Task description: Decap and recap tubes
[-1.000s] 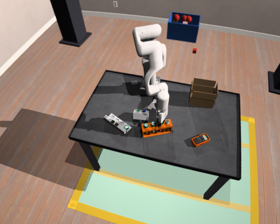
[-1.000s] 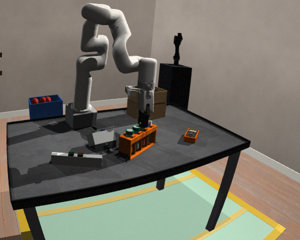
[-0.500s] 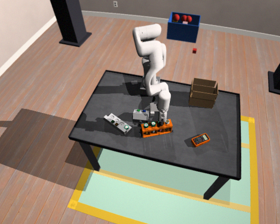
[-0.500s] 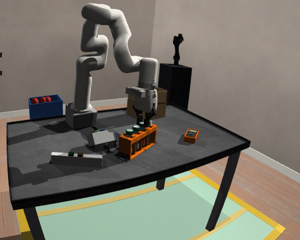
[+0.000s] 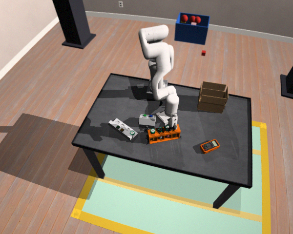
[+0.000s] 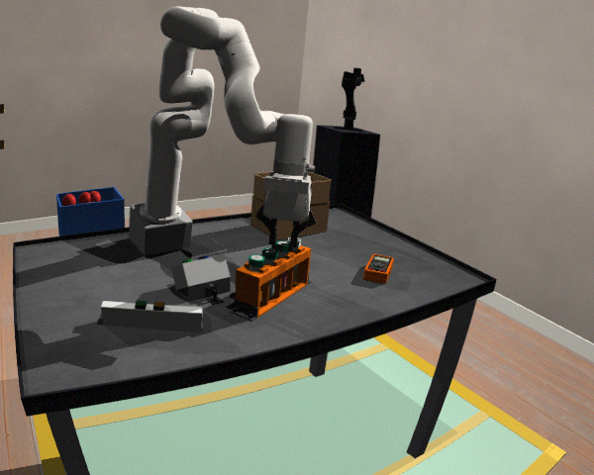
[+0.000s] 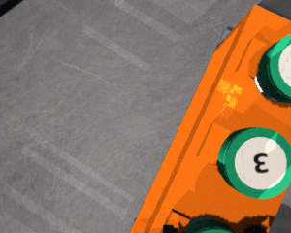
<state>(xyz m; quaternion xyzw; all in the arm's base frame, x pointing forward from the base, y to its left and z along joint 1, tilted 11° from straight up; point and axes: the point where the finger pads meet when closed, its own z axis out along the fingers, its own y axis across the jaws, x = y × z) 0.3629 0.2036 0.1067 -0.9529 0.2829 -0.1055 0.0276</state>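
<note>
Green-rimmed cap of tube 2, mostly out of view, clamped in the jaws, on its tube in the orange decapping station. Adjacent in the row: cap 3, then cap 4, both seated. Beside the station: grey key housing; white cap tray, one cap in its end nest nearest the station. All on the dark table.

Cap 4 and the hand-held cap, both cropped at wrist-view edges.
</note>
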